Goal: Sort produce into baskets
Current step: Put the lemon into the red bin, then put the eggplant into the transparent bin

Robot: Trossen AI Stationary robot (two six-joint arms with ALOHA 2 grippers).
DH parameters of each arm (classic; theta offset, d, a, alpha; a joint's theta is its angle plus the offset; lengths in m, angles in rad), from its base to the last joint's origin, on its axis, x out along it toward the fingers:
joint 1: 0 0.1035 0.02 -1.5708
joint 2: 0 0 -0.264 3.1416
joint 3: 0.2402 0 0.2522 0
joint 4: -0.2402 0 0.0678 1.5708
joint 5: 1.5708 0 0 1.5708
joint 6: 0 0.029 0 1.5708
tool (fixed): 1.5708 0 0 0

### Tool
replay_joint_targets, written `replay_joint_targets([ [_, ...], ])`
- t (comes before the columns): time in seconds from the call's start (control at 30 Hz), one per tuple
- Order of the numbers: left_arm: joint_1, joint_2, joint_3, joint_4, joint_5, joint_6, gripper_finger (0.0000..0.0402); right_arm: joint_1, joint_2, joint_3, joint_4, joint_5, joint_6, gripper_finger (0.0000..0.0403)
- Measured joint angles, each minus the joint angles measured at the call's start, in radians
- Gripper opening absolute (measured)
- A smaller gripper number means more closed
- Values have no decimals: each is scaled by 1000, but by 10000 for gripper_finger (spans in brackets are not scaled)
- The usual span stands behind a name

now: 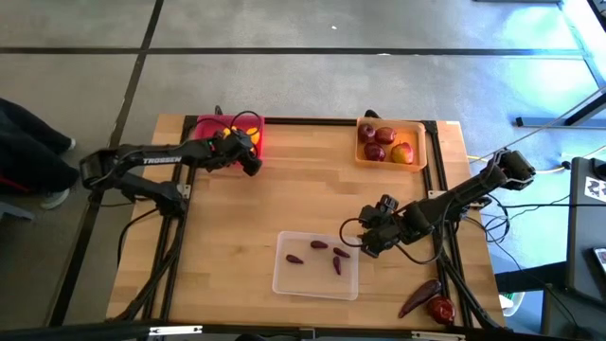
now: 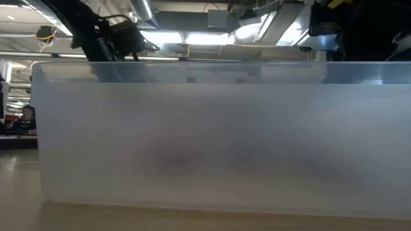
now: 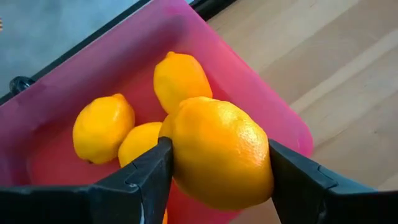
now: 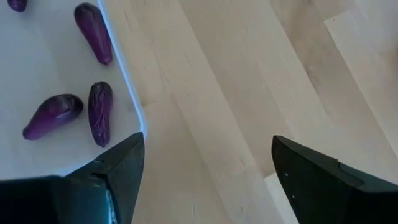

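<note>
We see the left pincer (image 3: 217,177) clamped on a lemon (image 3: 221,152) above the pink basket (image 3: 261,99), where at least four lemons lie. The right pincer (image 4: 205,174) hangs apart, empty, beside the clear basket (image 4: 37,68) holding purple pods (image 4: 93,32).

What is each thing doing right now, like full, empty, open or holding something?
Left end effector: shut on a lemon, over the pink tray.
Right end effector: open, empty, beside the clear tray.
Pink tray: holds at least four lemons.
Orange tray: holds red fruits.
Clear tray: holds small purple pods.
Long pod and red fruit: loose on the table.
</note>
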Motion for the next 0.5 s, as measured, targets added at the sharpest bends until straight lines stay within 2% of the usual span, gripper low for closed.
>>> replay_joint_targets([
  [0.17,7,11,-1,15,-1,37,231,0,0,0,0,0,0,310],
  [0.33,8,11,-1,9,-3,36,282,0,0,0,-5,-12,-12,310],
  [0.5,-6,2,-1,-6,-3,50,306,0,-3,0,-23,-141,-45,310],
])
